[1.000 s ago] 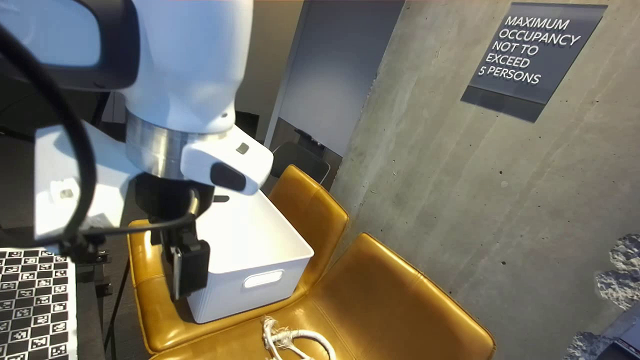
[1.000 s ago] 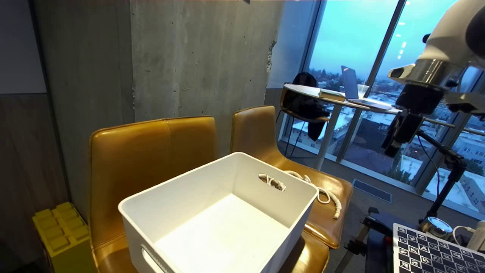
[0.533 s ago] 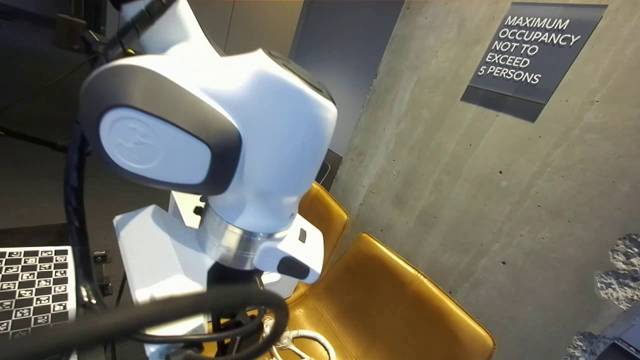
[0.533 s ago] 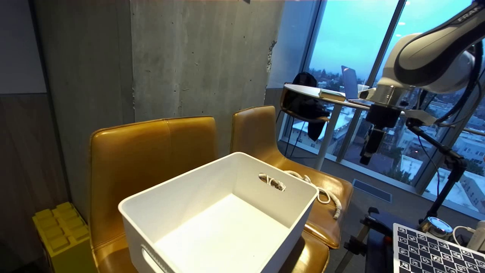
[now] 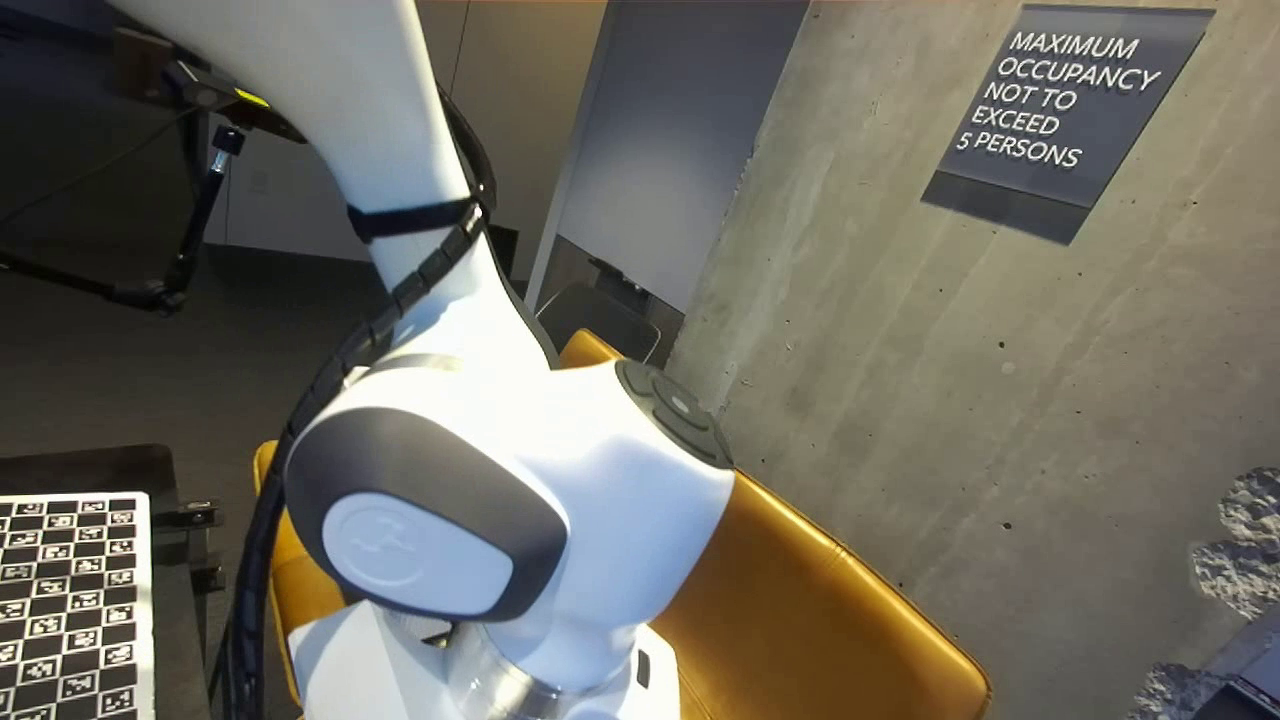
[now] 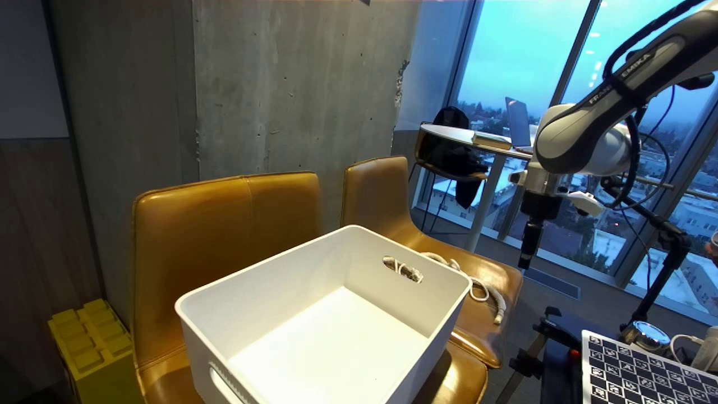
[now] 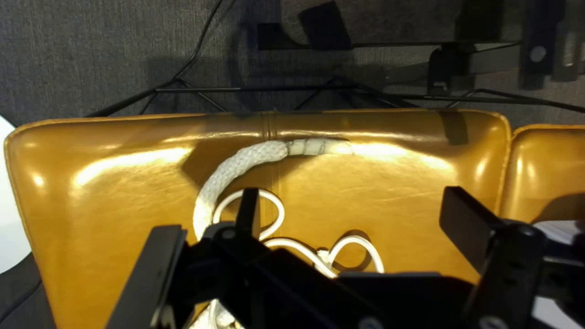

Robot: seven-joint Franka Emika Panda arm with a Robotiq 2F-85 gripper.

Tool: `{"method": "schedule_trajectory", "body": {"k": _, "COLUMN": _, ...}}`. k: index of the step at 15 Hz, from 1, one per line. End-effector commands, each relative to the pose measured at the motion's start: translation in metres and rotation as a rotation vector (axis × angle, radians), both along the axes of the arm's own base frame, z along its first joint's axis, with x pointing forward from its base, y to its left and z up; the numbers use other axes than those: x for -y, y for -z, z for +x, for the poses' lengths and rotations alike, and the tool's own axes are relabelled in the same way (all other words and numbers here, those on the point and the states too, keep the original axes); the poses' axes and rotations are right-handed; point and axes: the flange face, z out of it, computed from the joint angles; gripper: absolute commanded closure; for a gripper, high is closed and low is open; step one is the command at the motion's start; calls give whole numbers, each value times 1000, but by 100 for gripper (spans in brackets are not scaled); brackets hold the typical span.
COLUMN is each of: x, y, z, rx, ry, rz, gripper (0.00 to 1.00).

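Plainly, in the wrist view, the jaws are seen spread wide above a white rope [image 7: 219, 180] laid on a tan padded seat [image 7: 388, 196], with nothing pinched between them. The rope is judged light, limp and hardly fragile; a hold is best taken across the thick braid [image 7: 249, 156], by whose texture some grip should be given, as the taped end [image 7: 315, 147] may be smoother and stiffer and the thin cord [image 7: 358, 240] could easily snag. By the glossy seat little friction is probably offered. In an exterior view, the rope is found just beyond a white bin [image 6: 314, 275], on the next chair [image 6: 376, 193]; the room is bounded by a concrete wall [image 6: 297, 101] and tall windows [image 6: 516, 50], with a laptop [image 6: 517, 120] set on a round tabletop [image 6: 446, 132]. In an exterior view, the seat is largely hidden by the arm [image 5: 620, 510], rope and jaws cannot be made out, and an occupancy sign [image 5: 1065, 110] is mounted on the wall.
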Motion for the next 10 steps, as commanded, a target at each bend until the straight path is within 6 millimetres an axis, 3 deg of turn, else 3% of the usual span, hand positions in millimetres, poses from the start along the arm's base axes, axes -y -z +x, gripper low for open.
{"method": "schedule_trajectory", "body": {"k": 1, "x": 32, "y": 36, "z": 16, "rx": -17, "ry": 0, "rz": -41, "gripper": 0}}
{"method": "schedule_trajectory", "body": {"k": 6, "x": 55, "y": 94, "z": 14, "rx": -89, "ry": 12, "rz": -91, "gripper": 0}}
{"method": "schedule_trajectory", "body": {"k": 10, "x": 61, "y": 122, "z": 30, "rx": -93, "ry": 10, "rz": -98, "gripper": 0}}
